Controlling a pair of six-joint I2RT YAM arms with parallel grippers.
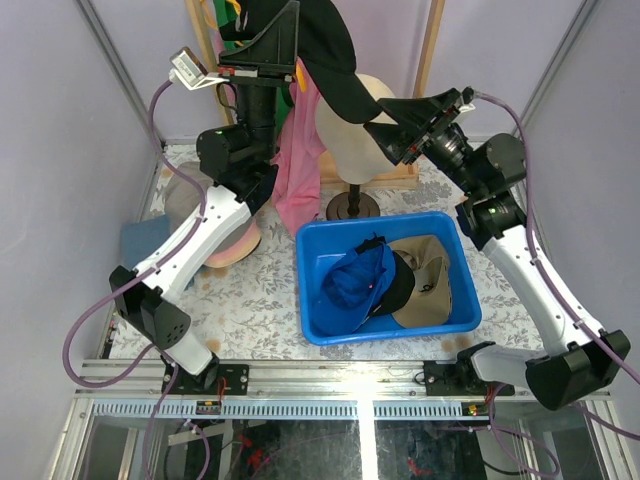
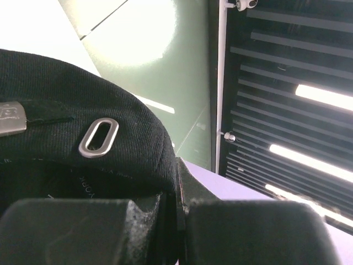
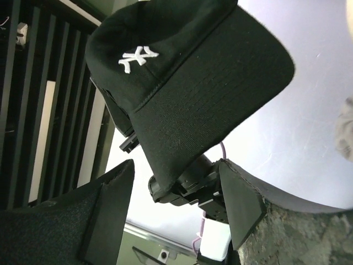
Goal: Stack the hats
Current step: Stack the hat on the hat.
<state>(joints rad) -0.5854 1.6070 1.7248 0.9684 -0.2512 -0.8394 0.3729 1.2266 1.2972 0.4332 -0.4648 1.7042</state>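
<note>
A black baseball cap [image 1: 332, 55] with a white logo [image 3: 138, 57] hangs high above the back of the table. My left gripper [image 1: 295, 42] is shut on its rear edge. In the left wrist view the cap's black cloth and a metal eyelet [image 2: 98, 138] fill the left side, with the cloth pinched at the left gripper [image 2: 179, 212]. My right gripper [image 1: 378, 122] stands open just right of the cap's brim [image 3: 212, 91]. The brim's lower corner hangs between the spread fingers [image 3: 113, 212] without touching them. A blue cap [image 1: 355, 282], a black hat [image 1: 400, 290] and a beige hat [image 1: 432, 282] lie in the blue bin [image 1: 320, 325].
A cream mannequin head [image 1: 352, 125] on a stand is right under the held cap. A pink shirt [image 1: 298, 175] hangs beside it. A pink hat [image 1: 235, 247], a grey-taupe hat [image 1: 183, 195] and a blue piece [image 1: 143, 237] lie at the left under the left arm.
</note>
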